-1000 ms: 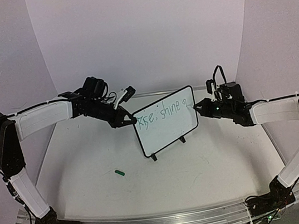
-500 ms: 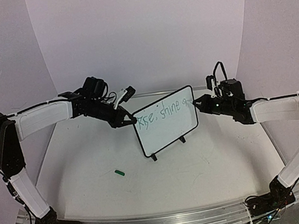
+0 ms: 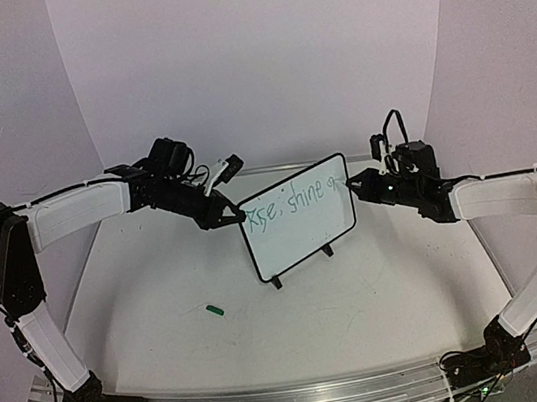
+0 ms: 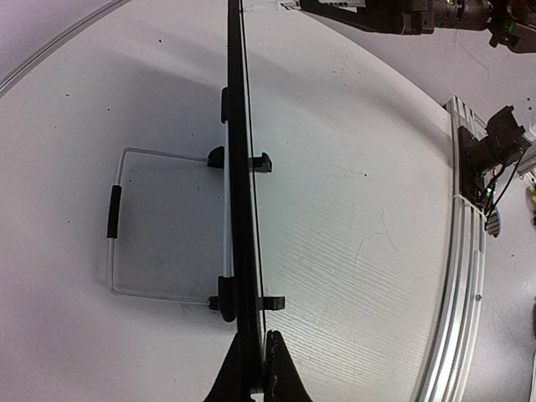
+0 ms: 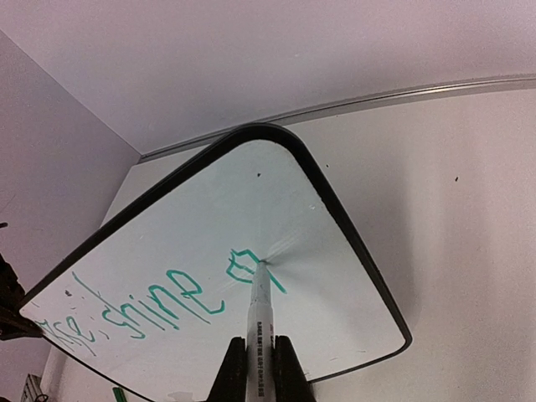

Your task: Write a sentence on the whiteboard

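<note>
A metal rail (image 3: 298, 395) runs along the near edge of the bench (image 3: 159, 278), with the two arm bases bolted at its left and right ends. A little way in from that edge, left of centre, a small green cap (image 3: 214, 311) lies on its side on the bare surface, well apart from everything else.

Past the middle of the bench stands the whiteboard (image 3: 297, 219), upright on its two black feet and leaning back slightly, its right end turned toward the far edge. A wire stand (image 4: 117, 213) shows behind it in the left wrist view. The sentence (image 3: 289, 203) runs in green along the upper part of the board, reading roughly "Rise, shine" with a further small mark after it.

The left gripper (image 3: 228, 216) pinches the board's upper left edge, one finger on each face of the frame. The right gripper (image 3: 355, 186) is at the board's upper right corner, closed around a white marker (image 5: 258, 322). Its tip touches the board just right of the last green mark.

Behind them the pale back wall (image 3: 258, 61) rises from the far edge.
</note>
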